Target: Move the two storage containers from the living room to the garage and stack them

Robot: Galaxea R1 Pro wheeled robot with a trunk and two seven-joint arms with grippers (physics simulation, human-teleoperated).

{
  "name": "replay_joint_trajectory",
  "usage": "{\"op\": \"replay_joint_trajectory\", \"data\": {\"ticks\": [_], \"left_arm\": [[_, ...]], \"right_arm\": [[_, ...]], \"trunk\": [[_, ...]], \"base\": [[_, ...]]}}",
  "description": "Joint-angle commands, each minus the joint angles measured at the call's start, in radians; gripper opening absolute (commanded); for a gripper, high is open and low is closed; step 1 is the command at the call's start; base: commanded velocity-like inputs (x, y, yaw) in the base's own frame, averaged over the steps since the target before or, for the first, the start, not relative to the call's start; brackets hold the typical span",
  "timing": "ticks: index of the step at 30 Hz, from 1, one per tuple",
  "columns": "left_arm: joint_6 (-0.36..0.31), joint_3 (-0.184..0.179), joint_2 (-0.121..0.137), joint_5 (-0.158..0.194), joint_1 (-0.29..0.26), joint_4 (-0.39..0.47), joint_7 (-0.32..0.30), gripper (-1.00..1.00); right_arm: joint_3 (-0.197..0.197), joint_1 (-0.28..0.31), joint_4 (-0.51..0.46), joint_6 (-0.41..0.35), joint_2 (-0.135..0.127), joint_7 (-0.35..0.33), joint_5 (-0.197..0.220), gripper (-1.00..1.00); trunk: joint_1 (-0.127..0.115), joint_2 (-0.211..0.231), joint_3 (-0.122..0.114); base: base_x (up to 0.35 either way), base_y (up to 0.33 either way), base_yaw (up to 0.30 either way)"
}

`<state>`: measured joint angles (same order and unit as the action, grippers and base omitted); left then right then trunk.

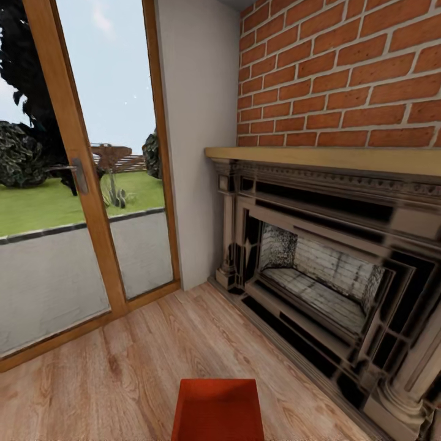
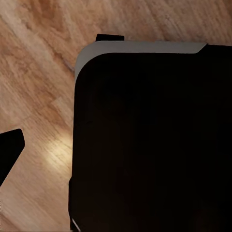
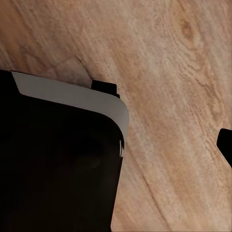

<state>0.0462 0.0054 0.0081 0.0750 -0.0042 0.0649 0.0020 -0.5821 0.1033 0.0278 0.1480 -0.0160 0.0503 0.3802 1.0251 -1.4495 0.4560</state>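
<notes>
Bin [image 1: 217, 409] cut off at six o'clock in the head view: orange-red, only its far wall and part of the inside showing, the rest lost below the frame edge. Unclear whether resting on the plank floor [image 1: 110, 373] or carried. Second bin nowhere to point to.

Fireplace [image 1: 331, 275] running from three to five o'clock, dark surround, pale firebox, wooden mantel [image 1: 331, 158] above and red brick [image 1: 343, 73] over that; right end and base column cropped by the frame. Glass door [image 1: 79, 184] from nine to eleven o'clock, wooden frame, handle [image 1: 78, 176] on the middle post, lawn, paving and dark bushes beyond the glass. Beige wall strip [image 1: 196, 141] at twelve o'clock between door and brick.

Open plank floor from the door sill to the fireplace base, widest toward seven and eight o'clock, narrowing into the corner at twelve.

Left wrist view: large black body with a grey rim [image 2: 145, 145] blocking most of the frame, identity hard to make out; wood floor beside it; one dark finger tip [image 2: 8, 152] poking in at the edge. Right wrist view: same kind of black mass [image 3: 58, 164], wood grain alongside, dark tip [image 3: 226, 145] at the edge. Fingers on both sides mostly out of frame; cannot tell how far apart, nor whether anything is held.
</notes>
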Motion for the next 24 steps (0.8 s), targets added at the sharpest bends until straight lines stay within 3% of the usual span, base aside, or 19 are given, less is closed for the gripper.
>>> {"op": "replay_joint_trajectory", "data": {"ticks": [1, 24], "left_arm": [[0.002, 0.0, 0.001, 0.007, 0.0, 0.0, 0.0, 1.0], [0.002, -0.001, 0.002, 0.006, 0.0, 0.0, 0.0, 1.0]], "right_arm": [[-0.008, 0.001, 0.003, 0.005, 0.001, 0.0, 0.008, 1.0], [-0.004, 0.001, 0.003, 0.007, 0.003, -0.001, 0.008, 1.0]], "trunk": [[0.0, -0.001, 0.003], [0.0, -0.001, 0.039]], "base": [[0.0, 0.0, 0.0], [0.0, 0.0, 0.0]]}}
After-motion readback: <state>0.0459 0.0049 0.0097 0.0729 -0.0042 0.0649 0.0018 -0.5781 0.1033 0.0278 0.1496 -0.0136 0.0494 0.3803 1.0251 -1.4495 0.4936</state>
